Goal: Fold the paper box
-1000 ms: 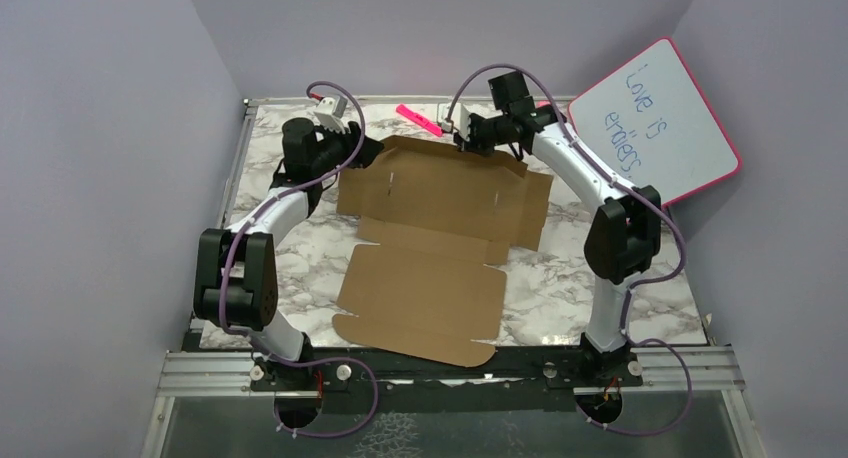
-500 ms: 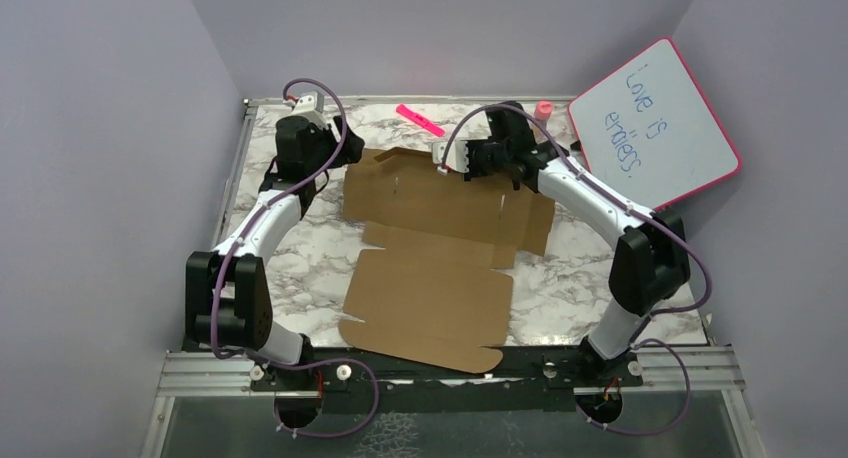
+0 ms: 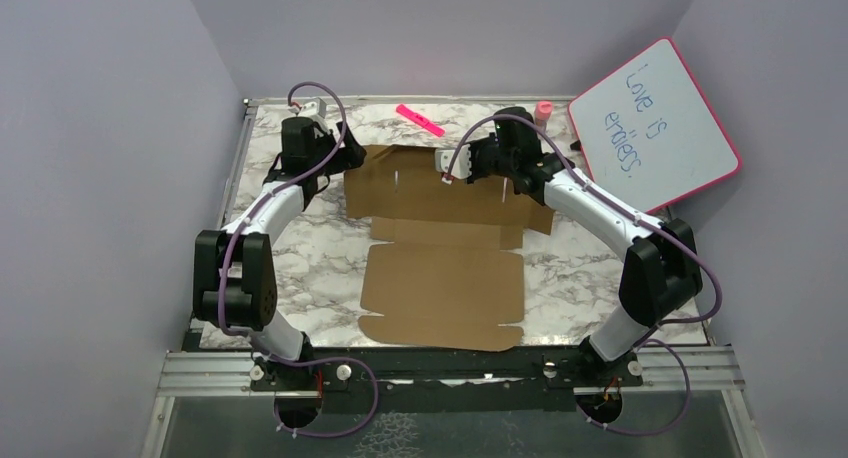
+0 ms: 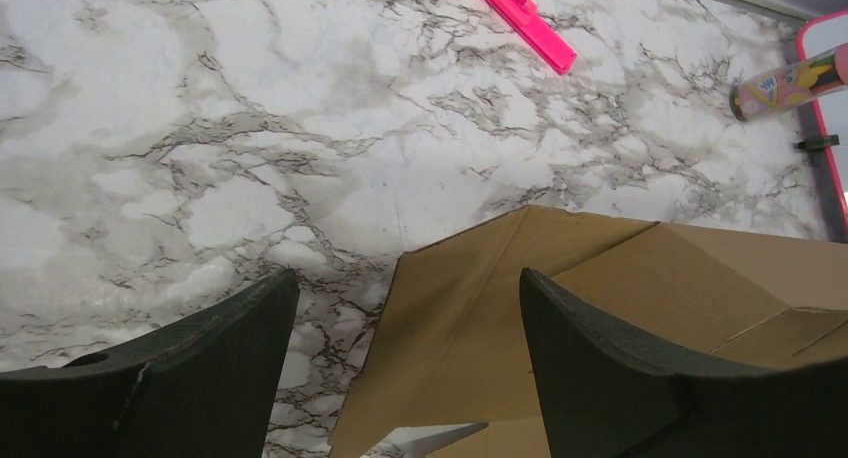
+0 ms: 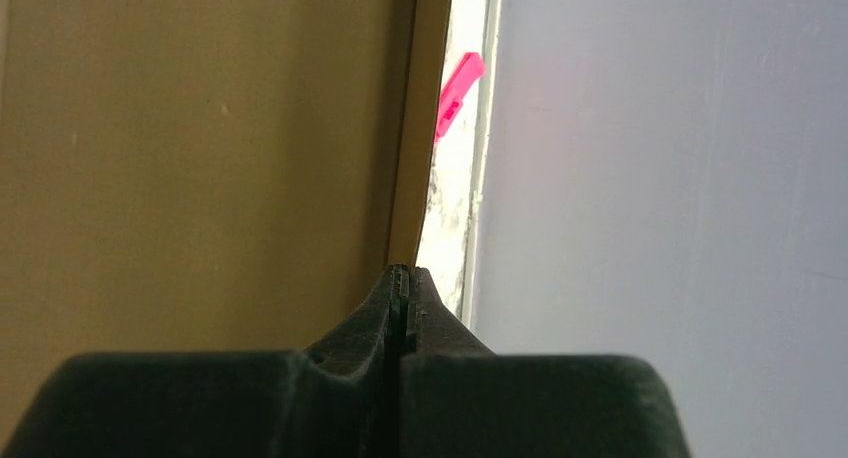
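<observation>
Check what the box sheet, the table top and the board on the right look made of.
Box: brown cardboard, matte and unprinted; creases and cut flaps show.
Table top: marble look, grey veins on white; could be a printed laminate or film, can't tell.
Board: smooth white wipe-off surface with marker writing; pink frame, probably plastic.

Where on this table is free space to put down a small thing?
Bare table lies left of the cardboard, toward the left arm, and right of it, toward the right arm. The far edge is mostly bare too: just a pink bar, a pink-capped bottle and, at the right, the whiteboard.
</observation>
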{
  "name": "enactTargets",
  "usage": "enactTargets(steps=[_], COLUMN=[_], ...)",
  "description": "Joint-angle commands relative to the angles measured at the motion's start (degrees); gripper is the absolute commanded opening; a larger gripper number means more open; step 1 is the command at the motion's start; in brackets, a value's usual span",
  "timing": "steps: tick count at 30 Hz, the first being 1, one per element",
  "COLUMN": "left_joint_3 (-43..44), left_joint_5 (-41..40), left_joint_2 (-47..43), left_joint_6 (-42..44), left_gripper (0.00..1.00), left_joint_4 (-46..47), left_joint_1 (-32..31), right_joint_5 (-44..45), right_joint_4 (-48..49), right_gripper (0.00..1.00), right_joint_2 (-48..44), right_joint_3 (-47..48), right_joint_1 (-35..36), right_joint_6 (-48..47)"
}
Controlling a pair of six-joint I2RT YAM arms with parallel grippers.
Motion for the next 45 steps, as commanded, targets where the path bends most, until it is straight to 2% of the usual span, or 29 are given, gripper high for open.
enactTargets(steps=[1,11,17,20,25,29,33,36,45], left_joint_3=[2.0,0.8,-3.0,-4.2,-6.6,-8.0,-9.4,-11.5,-15.3], left_joint_5=[3.8,5.0,3.6,3.0,1.4,-0.3,-4.5,-9.3,-14.1], left_joint_2=[1.8,2.2,-1.1,-2.7,-5.9,-7.1,-7.8,-8.8,-10.8], left_joint_6=[-0.1,-2.0,-2.0,-1.8,-0.6,0.0,1.2,1.8,3.0], left_gripper=[0.83,0.83,0.79,0.73,0.51,0.41,0.36,0.29,0.17], left_joint_4=[1.4,4.7,8.1,9.5,11.5,11.9,11.7,12.5,15.8], left_joint_1=[0.3,-2.2,-4.3,-4.9,-7.1,-9.2,-11.5,-14.1,-19.3], right_joint_5=[1.4,3.4,5.6,7.0,7.3,7.9,7.6,6.2,7.5], right_joint_4=[4.3,7.2,13.2,14.4,15.7,17.5,20.3,22.5,30.5], right_gripper=[0.01,0.01,0.01,0.01,0.01,0.01,0.01,0.01,0.01], right_joint_2=[-0.3,-0.1,0.4,0.9,1.4,1.2,0.5,0.0,-1.5], right_joint_3=[-0.5,-2.3,-4.4,-4.4,-4.9,-5.8,-7.6,-9.2,-13.7], right_joint_1=[0.5,1.1,1.8,2.0,2.0,2.0,2.1,2.0,2.2], right_joint_6=[-1.8,-3.1,-2.9,-2.2,-1.3,-1.2,-1.4,-1.5,-3.3])
